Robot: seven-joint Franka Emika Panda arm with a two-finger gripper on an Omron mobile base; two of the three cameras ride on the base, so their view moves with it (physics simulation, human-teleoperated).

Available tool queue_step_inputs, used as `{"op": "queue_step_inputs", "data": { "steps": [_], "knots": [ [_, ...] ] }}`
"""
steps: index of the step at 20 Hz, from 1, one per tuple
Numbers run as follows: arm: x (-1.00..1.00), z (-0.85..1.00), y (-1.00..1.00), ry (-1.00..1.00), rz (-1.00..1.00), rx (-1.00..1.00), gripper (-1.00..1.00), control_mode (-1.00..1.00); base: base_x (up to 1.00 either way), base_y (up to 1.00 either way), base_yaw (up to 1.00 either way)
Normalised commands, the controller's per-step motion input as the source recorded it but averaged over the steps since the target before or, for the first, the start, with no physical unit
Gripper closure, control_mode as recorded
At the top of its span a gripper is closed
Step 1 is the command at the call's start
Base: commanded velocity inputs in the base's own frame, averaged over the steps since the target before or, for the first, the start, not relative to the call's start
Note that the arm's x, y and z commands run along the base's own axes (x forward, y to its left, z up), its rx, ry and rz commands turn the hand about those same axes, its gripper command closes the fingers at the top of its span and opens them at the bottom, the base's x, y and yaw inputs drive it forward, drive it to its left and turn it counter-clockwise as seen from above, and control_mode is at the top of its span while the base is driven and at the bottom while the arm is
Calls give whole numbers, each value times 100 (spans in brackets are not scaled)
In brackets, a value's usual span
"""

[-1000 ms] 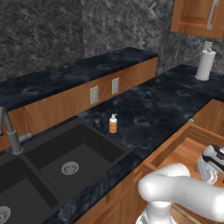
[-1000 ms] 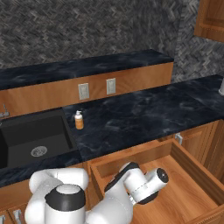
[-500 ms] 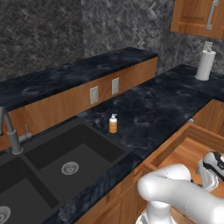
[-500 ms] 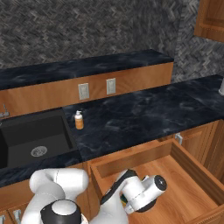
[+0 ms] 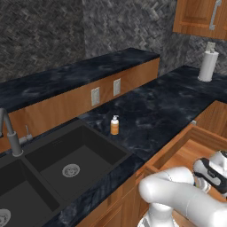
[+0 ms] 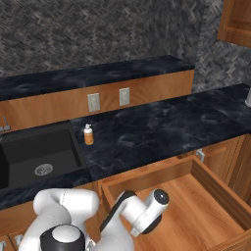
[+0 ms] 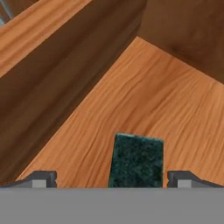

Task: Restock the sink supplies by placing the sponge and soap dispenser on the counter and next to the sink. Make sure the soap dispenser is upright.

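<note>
One rough dark-green sponge (image 7: 136, 161) lies flat on smooth wood-grain drawer floor (image 7: 148, 105).

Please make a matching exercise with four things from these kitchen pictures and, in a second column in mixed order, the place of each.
Things:
1. soap dispenser
2. sponge
3. paper towel roll
4. faucet

Places:
A. inside the open wooden drawer, between the open end effector fingertips
B. behind the sink
C. far counter corner, under the wall cabinet
D. upright on the counter beside the sink

Pairs: 1-D, 2-A, 3-C, 4-B

I'm in a kitchen: black marble counter (image 5: 164, 106), double sink (image 5: 66, 164) with faucet (image 5: 9, 133), wood cabinets (image 5: 201, 17), paper towel roll (image 5: 208, 65), open drawer (image 6: 196, 206).
</note>
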Motion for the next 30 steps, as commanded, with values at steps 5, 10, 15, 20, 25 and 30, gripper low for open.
{"op": "queue_step_inputs", "data": {
  "steps": [5, 10, 15, 20, 25, 30],
  "knots": [
    [30, -9, 12, 20, 7, 0, -100, -100, 0, 0, 0],
    [31, -13, -46, 9, 13, 10, -100, -100, 0, 0, 0],
    [18, -26, -40, 0, 11, 11, -100, -100, 0, 0, 0],
    [0, -44, -8, 0, 2, 5, -100, -100, 0, 0, 0],
    [-19, -9, 12, 0, -1, 0, -100, -100, 0, 0, 0],
    [-45, 0, 14, 0, -7, 0, -100, -100, 0, 0, 0]
  ]
}}
